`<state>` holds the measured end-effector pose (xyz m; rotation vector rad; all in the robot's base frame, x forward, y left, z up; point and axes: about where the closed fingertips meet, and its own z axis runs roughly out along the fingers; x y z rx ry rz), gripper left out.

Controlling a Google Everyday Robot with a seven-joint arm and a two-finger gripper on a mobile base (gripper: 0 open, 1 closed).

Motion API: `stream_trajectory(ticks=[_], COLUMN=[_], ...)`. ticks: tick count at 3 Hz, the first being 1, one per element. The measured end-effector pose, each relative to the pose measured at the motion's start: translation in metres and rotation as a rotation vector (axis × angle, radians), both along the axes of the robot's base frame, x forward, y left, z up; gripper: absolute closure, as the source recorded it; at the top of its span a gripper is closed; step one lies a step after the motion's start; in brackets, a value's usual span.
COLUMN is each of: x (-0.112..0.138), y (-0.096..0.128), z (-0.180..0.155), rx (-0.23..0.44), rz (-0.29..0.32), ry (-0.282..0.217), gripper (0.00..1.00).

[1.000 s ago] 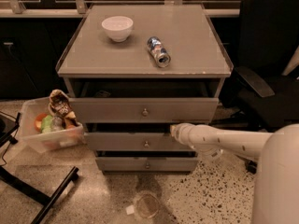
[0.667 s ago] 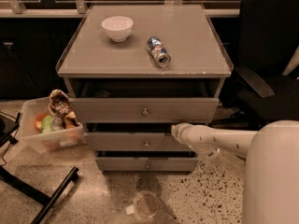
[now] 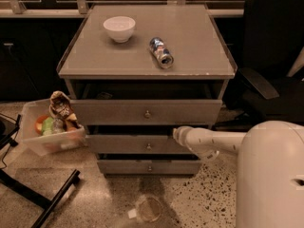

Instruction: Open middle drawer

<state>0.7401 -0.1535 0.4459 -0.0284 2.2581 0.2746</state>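
Observation:
The grey cabinet has three drawers. The middle drawer [image 3: 128,144] has a small round knob [image 3: 148,146], and its front stands a little out from the cabinet, with a dark gap above it. My gripper [image 3: 177,134] is at the end of the white arm that reaches in from the right. It sits at the upper right edge of the middle drawer's front, right of the knob. The top drawer [image 3: 142,111] is also pulled out somewhat. The lowest drawer [image 3: 147,166] looks closed.
A white bowl [image 3: 119,28] and a lying can [image 3: 161,52] are on the cabinet top [image 3: 199,56]. A clear bin of snacks [image 3: 50,127] stands at the left on the floor. A black chair [image 3: 270,80] is at the right, and a plastic cup [image 3: 148,209] lies on the floor in front.
My white body takes up more of the right side of the view. The gripper stays at the middle drawer's upper right edge; the drawer has not visibly moved.

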Motion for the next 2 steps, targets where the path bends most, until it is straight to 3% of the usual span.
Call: stream_trajectory(ticks=[2], x=[-0.0145], y=[-0.008], z=[-0.0115], rx=[-0.009], rz=[0.004], ry=[0.058], gripper=[1.0])
